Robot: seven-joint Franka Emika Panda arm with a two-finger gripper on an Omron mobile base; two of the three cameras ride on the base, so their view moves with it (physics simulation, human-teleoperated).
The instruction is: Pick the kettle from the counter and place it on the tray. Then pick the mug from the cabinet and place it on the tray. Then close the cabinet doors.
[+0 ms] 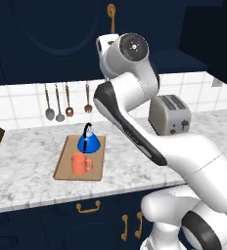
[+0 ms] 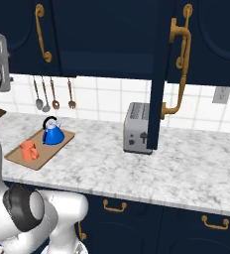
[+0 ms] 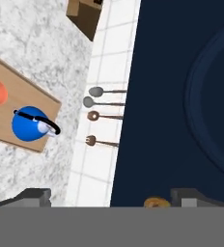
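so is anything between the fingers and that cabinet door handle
Nothing visible. In the hand view the open fingers sit against the left cabinet door, with its brass handle right between them.

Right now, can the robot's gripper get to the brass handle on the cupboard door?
Probably yes. The open gripper sits right by the brass handle of the cabinet door, and nothing lies between them.
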